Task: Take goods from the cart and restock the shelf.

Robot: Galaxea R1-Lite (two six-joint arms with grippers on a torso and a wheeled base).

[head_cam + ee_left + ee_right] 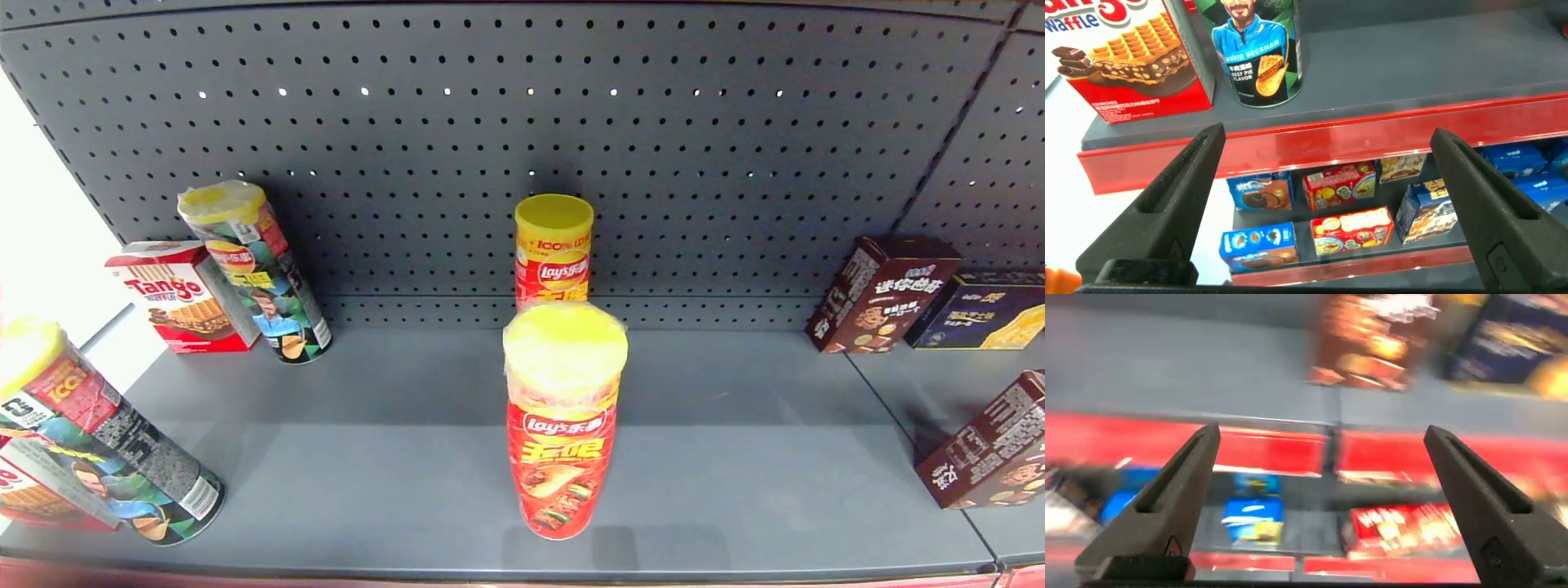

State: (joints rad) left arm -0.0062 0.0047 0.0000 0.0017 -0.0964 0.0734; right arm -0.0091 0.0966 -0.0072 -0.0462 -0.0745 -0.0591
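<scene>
We see a white logo over yellow characters on the front red can (562, 457); the same on the can behind (553, 261); red lettering on the wafer box (175, 298); white characters on the brown box (886, 298); white print on the green can (1256, 57).

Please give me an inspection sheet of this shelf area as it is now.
Surface: grey shelf with red front edge.
Job's things: red chip can upright at front centre, second can behind it; wafer box and dark can at left rear; brown boxes right.
Clutter: nothing seen.
Grippers: left gripper and right gripper open, holding nothing.
Cables: nothing seen.
Surroundings: pegboard behind; stocked lower shelves below.
</scene>
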